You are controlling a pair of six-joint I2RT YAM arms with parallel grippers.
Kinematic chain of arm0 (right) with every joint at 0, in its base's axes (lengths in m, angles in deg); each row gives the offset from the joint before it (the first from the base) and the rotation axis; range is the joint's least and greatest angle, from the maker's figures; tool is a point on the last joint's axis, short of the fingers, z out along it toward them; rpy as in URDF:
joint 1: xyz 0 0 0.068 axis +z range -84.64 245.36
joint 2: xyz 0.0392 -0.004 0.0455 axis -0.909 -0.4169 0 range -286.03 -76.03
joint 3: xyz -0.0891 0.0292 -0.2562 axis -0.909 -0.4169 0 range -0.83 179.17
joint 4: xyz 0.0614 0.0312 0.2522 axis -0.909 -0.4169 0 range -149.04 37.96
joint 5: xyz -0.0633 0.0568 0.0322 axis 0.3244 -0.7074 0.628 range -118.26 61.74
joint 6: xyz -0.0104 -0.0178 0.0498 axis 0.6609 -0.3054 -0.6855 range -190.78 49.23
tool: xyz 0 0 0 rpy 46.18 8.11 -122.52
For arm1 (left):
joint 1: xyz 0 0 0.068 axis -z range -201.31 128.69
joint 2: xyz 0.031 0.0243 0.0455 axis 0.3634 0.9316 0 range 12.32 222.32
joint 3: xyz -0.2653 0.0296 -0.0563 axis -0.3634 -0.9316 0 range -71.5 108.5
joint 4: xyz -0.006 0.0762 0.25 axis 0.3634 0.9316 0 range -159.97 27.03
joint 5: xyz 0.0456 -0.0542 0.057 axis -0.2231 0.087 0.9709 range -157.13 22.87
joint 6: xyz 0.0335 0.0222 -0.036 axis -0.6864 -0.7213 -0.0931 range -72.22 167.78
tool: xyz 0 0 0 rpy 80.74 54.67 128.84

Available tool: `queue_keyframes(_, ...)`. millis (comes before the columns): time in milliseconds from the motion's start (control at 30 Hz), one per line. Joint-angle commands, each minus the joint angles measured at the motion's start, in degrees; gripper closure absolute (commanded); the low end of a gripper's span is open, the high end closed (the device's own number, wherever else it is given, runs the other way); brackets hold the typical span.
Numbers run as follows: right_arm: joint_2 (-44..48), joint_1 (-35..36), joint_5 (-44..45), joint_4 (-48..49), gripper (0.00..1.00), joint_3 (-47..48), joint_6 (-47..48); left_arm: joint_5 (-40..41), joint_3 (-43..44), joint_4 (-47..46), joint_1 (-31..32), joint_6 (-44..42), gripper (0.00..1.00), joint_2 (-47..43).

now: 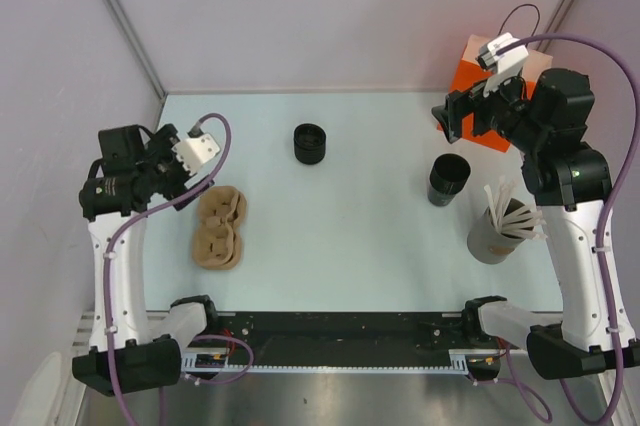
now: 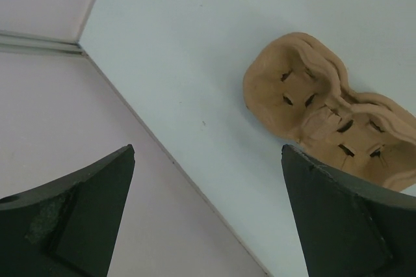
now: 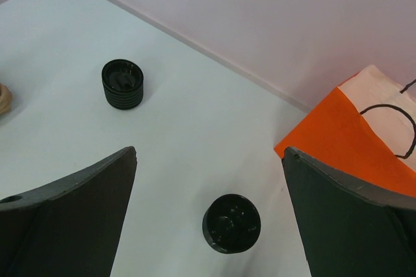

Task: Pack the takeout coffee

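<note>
Left hand (image 2: 208, 150) and right hand (image 3: 209, 150) released, jaws wide. Upright on the pale counter (image 1: 370, 236) near an orange paper bag (image 1: 468, 58), a small black disposable cup with no lid (image 1: 449, 178); farther left, a stack of black lids (image 1: 310, 143) and a moulded brown pulp tray (image 1: 220, 229).

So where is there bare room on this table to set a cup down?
Free: the middle between the tray and the right cup, in front of the stack of lids; also the near strip. Crowded: the right side, where that cup, the tub of sticks and the orange bag cluster.
</note>
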Motion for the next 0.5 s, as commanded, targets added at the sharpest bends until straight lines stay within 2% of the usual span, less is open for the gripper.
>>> queue_keyframes(0, 2.01, 0.3, 1.58, 0.59, 0.0, -0.19, 1.29, -7.28, -4.68, 2.56, -1.67, -9.3, 0.0, 1.77)
queue_keyframes(167, 2.98, 0.3, 1.4, -0.28, 0.0, -1.33, 1.99, -9.04, -10.82, 1.16, -1.67, -10.46, 0.01, 2.91)
queue_keyframes(267, 2.98, 0.92, -1.75, -1.69, 0.0, -1.86, 3.13, -9.31, -13.64, -0.33, -1.58, -10.55, 0.03, 2.57)
queue_keyframes(467, 1.49, 7.86, 1.84, -3.45, 0.0, -3.09, 5.06, -10.18, -16.99, -1.22, -1.67, -11.69, 0.03, 2.56)
